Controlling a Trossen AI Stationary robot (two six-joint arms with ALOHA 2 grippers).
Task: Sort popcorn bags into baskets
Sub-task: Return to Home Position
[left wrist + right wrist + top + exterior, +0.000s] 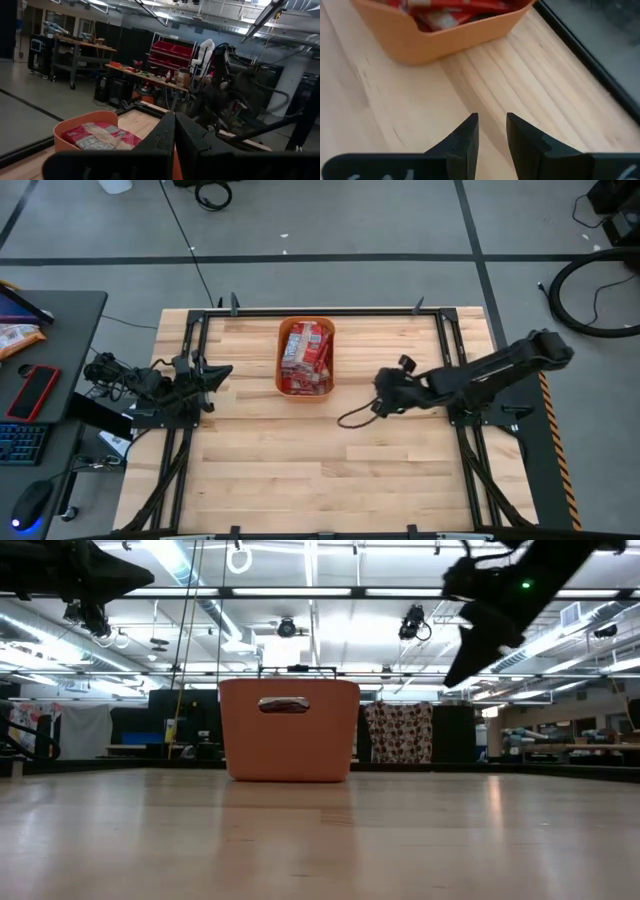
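Note:
The orange basket (280, 370) stands near the middle of the table's far edge, also seen in the low view (290, 740). Several red popcorn bags (305, 355) lie inside it, some with the grey-white label side up (100, 136). No bag lies on the tabletop. My left gripper (226, 370) hovers shut above the table, left of the basket (75, 127). My right gripper (492, 122) hovers right of and nearer than the basket (430, 45), its fingers slightly open with nothing between them, pointing toward the basket's near corner.
A black cable loop (355, 418) hangs in the air from my right gripper's wrist. Black frame rails (448, 350) run along the table's sides. A desk to the left holds a red phone (33, 392), a keyboard and a mouse. Bare wood (320, 470) fills the near half.

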